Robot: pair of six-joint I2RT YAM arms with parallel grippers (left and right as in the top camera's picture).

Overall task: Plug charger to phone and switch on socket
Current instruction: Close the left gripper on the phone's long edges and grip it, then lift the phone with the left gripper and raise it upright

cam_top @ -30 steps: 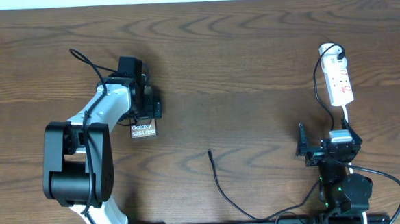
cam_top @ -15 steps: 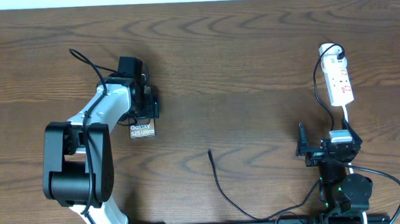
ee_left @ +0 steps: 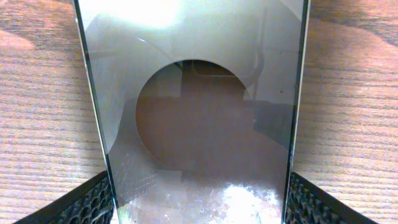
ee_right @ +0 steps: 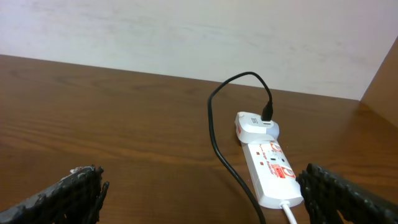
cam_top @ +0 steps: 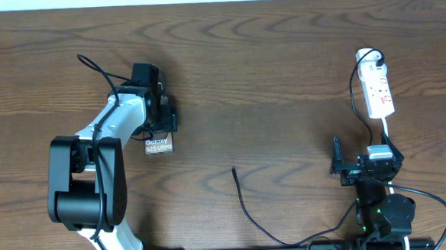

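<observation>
The phone point(cam_top: 160, 144) lies on the table at the left, its white lettering showing below my left gripper point(cam_top: 167, 117). In the left wrist view its glossy face point(ee_left: 199, 124) fills the space between the two fingers, which press its edges. The charger cable point(cam_top: 246, 208) lies loose on the table at the lower middle, its tip point(cam_top: 234, 169) pointing up. Its other end is plugged into the adapter on the socket point(ee_right: 268, 167) in the right wrist view. The white socket point(cam_top: 376, 86) sits at the far right with a white adapter plugged in. My right gripper point(cam_top: 349, 164) is open and empty, below the socket.
The socket's white cord point(cam_top: 386, 128) runs down toward the right arm base. A pale wall point(ee_right: 186, 37) borders the far edge of the brown wooden table point(cam_top: 267, 84).
</observation>
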